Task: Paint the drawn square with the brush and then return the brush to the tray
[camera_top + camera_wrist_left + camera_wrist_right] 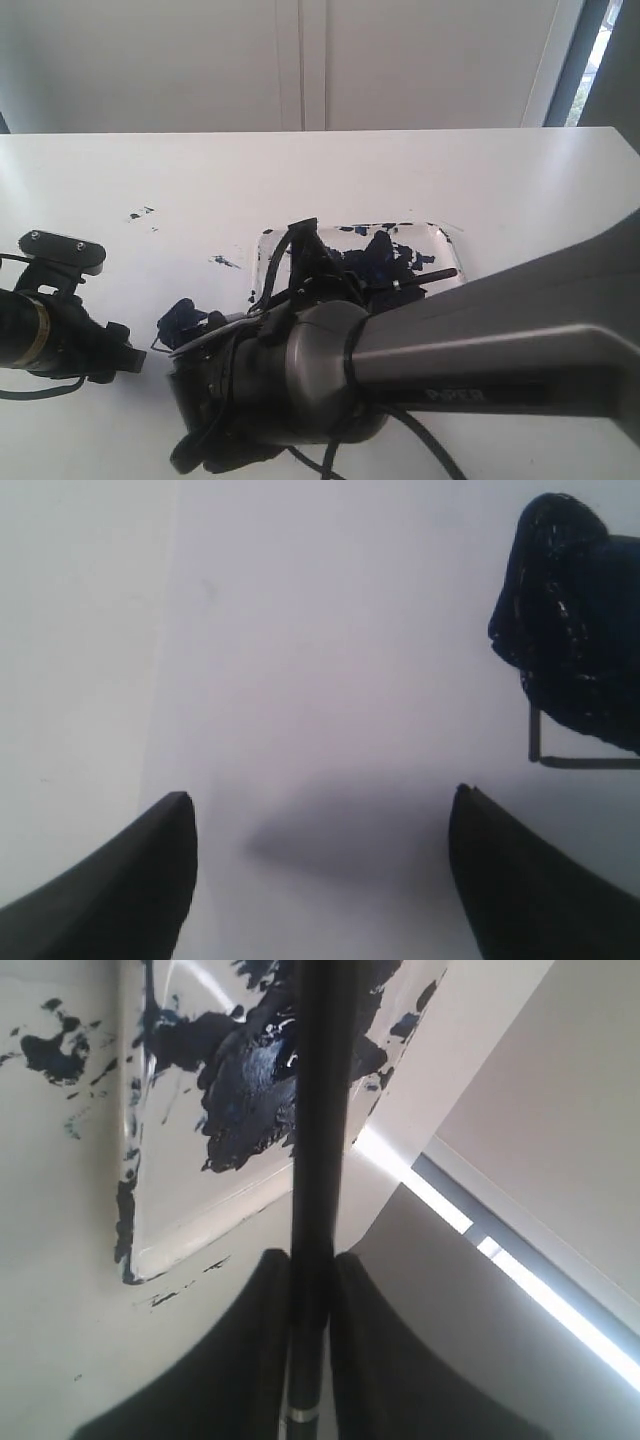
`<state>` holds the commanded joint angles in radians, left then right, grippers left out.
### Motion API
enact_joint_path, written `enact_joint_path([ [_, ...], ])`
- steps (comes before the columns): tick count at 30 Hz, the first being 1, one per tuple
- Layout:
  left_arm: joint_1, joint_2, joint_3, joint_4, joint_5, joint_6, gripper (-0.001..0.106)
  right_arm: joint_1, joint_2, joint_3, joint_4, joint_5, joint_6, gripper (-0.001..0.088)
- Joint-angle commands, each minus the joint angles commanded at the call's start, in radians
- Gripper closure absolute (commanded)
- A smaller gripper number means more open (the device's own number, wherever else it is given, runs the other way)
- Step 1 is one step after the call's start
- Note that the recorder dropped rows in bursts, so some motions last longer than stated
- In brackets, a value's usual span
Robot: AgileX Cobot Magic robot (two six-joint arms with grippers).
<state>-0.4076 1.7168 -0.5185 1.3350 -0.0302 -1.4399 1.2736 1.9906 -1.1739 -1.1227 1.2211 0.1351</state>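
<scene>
now: right gripper (310,1260) clamped on the brush (315,1140) handle, brush held over the tray (160,1200) and its paint blob. drawn square (590,680) smeared dark, near the left gripper (322,798), whose jaws are apart and empty. likely the return step: lower brush inside the rim, then release.

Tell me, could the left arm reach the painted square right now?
Probably yes: the left gripper sits open near the drawn square, only bare paper between them, though the right arm crowds close.
</scene>
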Motion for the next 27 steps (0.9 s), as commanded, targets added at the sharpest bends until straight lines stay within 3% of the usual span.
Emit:
enact_joint_path([
  [11,0.0,0.0,0.0,0.0,0.0,0.0,0.03,-0.055,0.0,0.0,-0.017,0.0,0.003,0.0868],
  [22,0.0,0.0,0.0,0.0,0.002,0.0,0.03,0.07,-0.027,0.0,0.129,0.0,-0.036,0.0868],
  [27,0.0,0.0,0.0,0.0,0.002,0.0,0.03,0.117,-0.042,0.095,0.151,0.0,-0.043,0.0868],
])
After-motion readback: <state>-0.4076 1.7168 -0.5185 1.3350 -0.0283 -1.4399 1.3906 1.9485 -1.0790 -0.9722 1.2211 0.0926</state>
